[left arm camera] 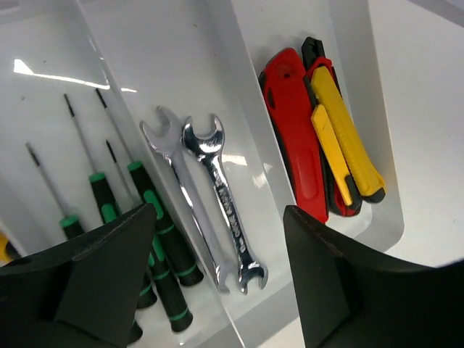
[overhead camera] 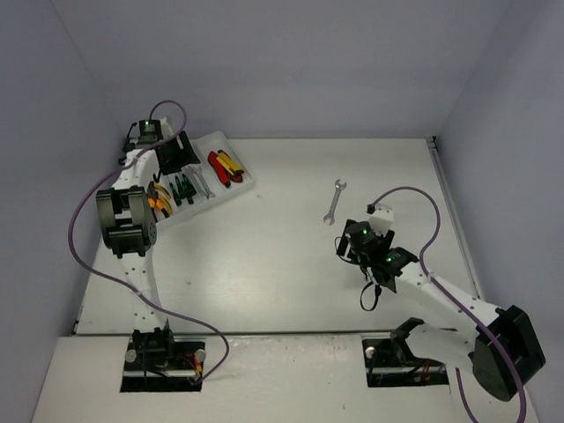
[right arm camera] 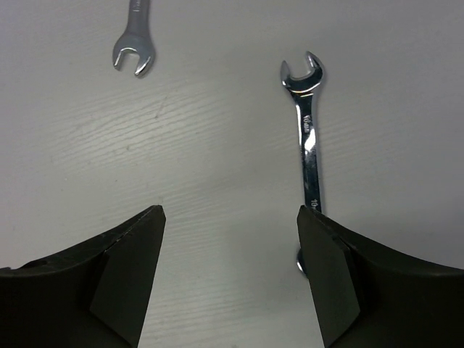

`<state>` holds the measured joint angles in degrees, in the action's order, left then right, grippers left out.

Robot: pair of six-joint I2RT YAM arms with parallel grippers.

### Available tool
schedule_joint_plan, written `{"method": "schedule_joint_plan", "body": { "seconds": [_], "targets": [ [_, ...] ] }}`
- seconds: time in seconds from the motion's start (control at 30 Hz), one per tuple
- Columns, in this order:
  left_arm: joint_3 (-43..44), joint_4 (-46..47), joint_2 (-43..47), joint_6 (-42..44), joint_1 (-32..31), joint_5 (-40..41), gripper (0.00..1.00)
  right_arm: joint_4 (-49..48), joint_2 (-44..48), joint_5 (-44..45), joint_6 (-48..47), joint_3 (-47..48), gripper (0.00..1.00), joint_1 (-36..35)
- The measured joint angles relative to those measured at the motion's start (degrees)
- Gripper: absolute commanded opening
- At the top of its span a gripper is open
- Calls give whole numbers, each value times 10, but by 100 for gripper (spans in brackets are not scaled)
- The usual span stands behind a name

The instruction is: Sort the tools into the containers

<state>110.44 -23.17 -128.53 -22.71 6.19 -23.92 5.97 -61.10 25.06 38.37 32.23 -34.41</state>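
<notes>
The white tray (overhead camera: 250,184) sits at the far left, and its compartments (left arm camera: 181,58) hold the sorted tools. Two silver wrenches (left arm camera: 217,196) lie side by side in one compartment. Green-black screwdrivers (left arm camera: 154,212) are to their left, and red and yellow utility knives (left arm camera: 293,138) to their right. Orange-handled pliers (overhead camera: 157,202) show in the nearest compartment. My left gripper (left arm camera: 219,212) hovers open above the wrenches, holding nothing. Above the bare table, my right gripper (right arm camera: 230,212) hovers open. A loose wrench (right arm camera: 308,138) lies just inside its right finger. Another wrench (right arm camera: 133,54) lies farther ahead to the left.
Grey walls close in the table on the left, back and right. In the top view one loose wrench (overhead camera: 335,201) lies right of centre, just beyond my right gripper (overhead camera: 346,245). Purple cables loop from both arms.
</notes>
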Motion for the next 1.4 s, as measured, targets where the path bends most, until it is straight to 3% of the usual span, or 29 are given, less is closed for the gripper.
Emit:
{"method": "schedule_joint_plan", "body": {
  "seconds": [0.17,0.33,0.57,0.8,1.07,1.27,1.4],
  "targets": [
    [-33,-20,83,29,-15,51,68,20,-6,-21,5,0,68,66],
    [-90,-32,241,45,-65,109,68,23,-30,-49,2,0,62,135],
    [-156,-60,408,45,-161,140,68,24,-104,-85,-19,7,53,158],
    [-287,-95,538,51,-179,135,68,18,-168,-116,-30,16,48,176],
    [-388,-113,585,81,-179,139,68,-4,-199,-128,-54,37,37,191],
    [-436,-112,587,91,-179,139,68,-29,-230,-138,-73,57,2,191],
    [-442,-107,593,93,-179,137,68,-59,-238,-160,-86,59,0,187]
  ]
}}
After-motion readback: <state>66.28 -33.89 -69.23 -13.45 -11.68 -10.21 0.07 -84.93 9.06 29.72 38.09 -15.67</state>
